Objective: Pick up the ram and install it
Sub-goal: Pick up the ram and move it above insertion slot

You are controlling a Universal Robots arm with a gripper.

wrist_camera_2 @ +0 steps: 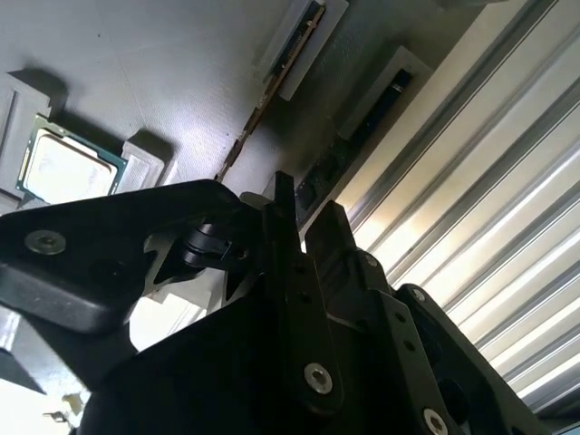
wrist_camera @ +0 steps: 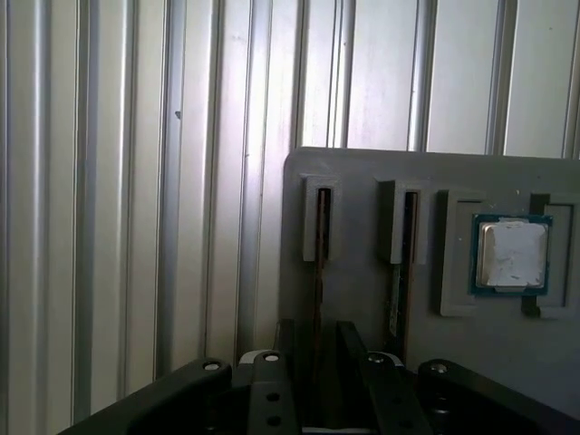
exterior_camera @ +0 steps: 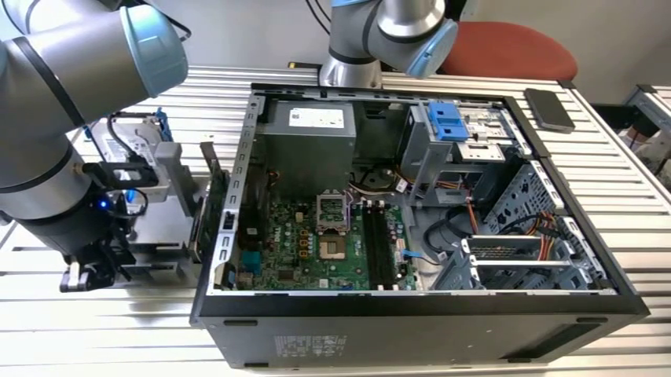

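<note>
The ram [wrist_camera: 319,245] is a thin dark stick standing on edge in a slot of the grey parts holder [wrist_camera: 362,181]. In the second wrist view the ram [wrist_camera_2: 281,68] runs along the holder [wrist_camera_2: 136,63] toward the black fingers [wrist_camera_2: 331,240]. My gripper [wrist_camera: 317,349] is open. It straddles the near end of the stick, with one finger on each side and a small gap left. In the exterior view, my gripper [exterior_camera: 93,271] hangs low at the holder [exterior_camera: 157,228], on the exterior view's left of the open computer case [exterior_camera: 419,306].
Another stick [wrist_camera: 400,272] stands in the neighbouring slot, and a processor [wrist_camera: 512,254] lies in a pocket beside it. The motherboard's long dark slots [exterior_camera: 378,243] lie inside the case. An upright card [exterior_camera: 207,204] stands between holder and case. A phone [exterior_camera: 549,108] rests on the ribbed table.
</note>
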